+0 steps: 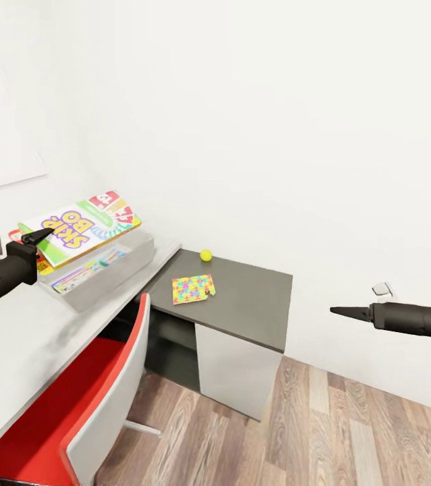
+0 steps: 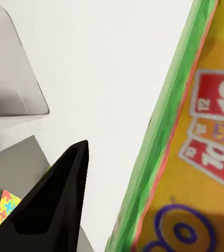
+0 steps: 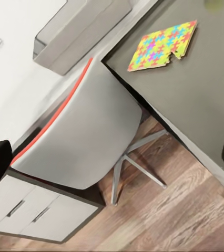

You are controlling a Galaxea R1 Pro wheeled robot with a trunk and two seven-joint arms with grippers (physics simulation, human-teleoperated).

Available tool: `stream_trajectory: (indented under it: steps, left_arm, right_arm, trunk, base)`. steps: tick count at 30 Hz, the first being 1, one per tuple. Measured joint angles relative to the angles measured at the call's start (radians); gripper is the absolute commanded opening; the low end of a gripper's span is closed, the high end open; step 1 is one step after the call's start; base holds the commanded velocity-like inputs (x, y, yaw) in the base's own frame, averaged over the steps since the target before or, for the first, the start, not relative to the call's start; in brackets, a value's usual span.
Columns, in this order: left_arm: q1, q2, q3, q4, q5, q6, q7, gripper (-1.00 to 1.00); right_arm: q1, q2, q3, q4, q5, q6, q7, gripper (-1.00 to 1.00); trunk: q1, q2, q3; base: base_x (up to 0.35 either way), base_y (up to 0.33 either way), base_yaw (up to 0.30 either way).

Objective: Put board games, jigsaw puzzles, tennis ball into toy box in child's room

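left claw grips skip bo game over toy box

The SKIP BO box is covering most of the toy box, so the printed things inside are peeking out as a strip too small to read. In the left wrist view the box's title is running off the edge. The tennis ball is getting clipped by the frame in the right wrist view. The right gripper is showing side-on, its gap impossible to judge.
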Motion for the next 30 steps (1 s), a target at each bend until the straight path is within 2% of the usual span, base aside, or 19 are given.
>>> stream_trajectory:
  steps: [11,24,30]
  left_arm:
    - [0.011,-0.005,-0.001,0.000,-0.006,-0.001,-0.007,-1.00]
    - [0.017,-0.004,-0.001,0.000,-0.005,-0.001,-0.011,-1.00]
    - [0.018,-0.005,-0.001,0.000,-0.006,-0.002,-0.008,-1.00]
  right_arm:
    - [0.000,0.000,0.017,-0.002,0.005,0.000,0.000,1.00]
    - [0.000,0.000,0.019,-0.003,0.005,0.000,0.000,1.00]
    - [0.000,0.000,0.019,-0.003,0.006,0.000,0.000,1.00]
  trunk:
    - [0.000,0.000,0.002]
    - [-0.001,0.000,0.002]
    - [-0.001,0.000,0.002]
  base:
    - [0.050,-0.004,0.067]
    - [0.283,-0.083,0.012]
    - [0.317,-0.097,0.133]
